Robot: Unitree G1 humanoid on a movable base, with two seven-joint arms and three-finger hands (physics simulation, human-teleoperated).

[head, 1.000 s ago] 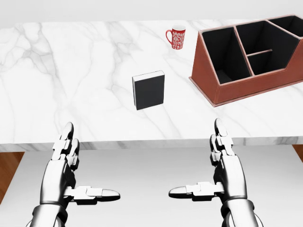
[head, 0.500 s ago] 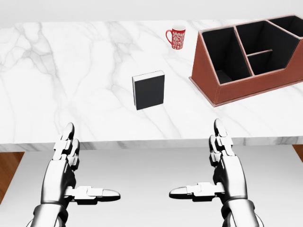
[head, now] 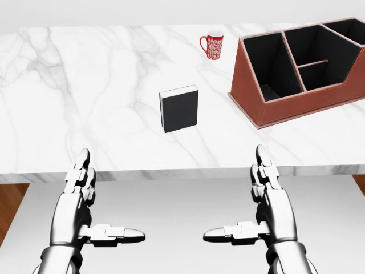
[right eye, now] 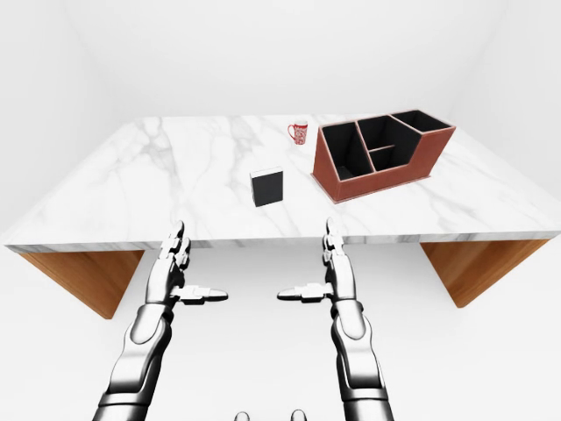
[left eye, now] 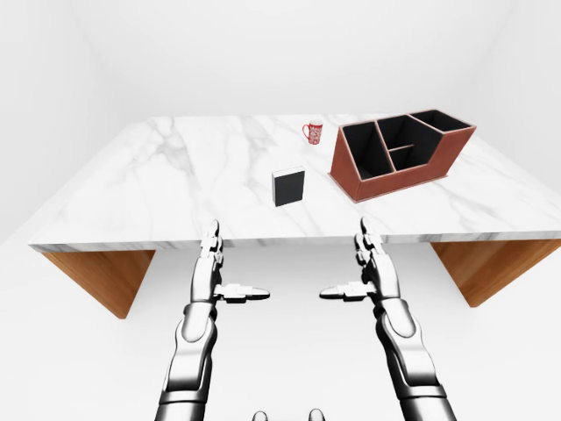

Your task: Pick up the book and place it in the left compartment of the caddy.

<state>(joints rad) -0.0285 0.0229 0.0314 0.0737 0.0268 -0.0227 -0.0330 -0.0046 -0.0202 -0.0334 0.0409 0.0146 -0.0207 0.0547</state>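
On marble table (head: 85,85), black book (head: 179,109)

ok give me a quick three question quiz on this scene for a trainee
1. True or false: the book already sits inside the caddy.
2. Which thing lies nearest the book in the head view: A) mug B) left robot hand C) table corner?
3. Fill in: both the left and right robot hand are ____, holding nothing.

Key: 1 false, it lies on the table left of the caddy. 2 A. 3 open.
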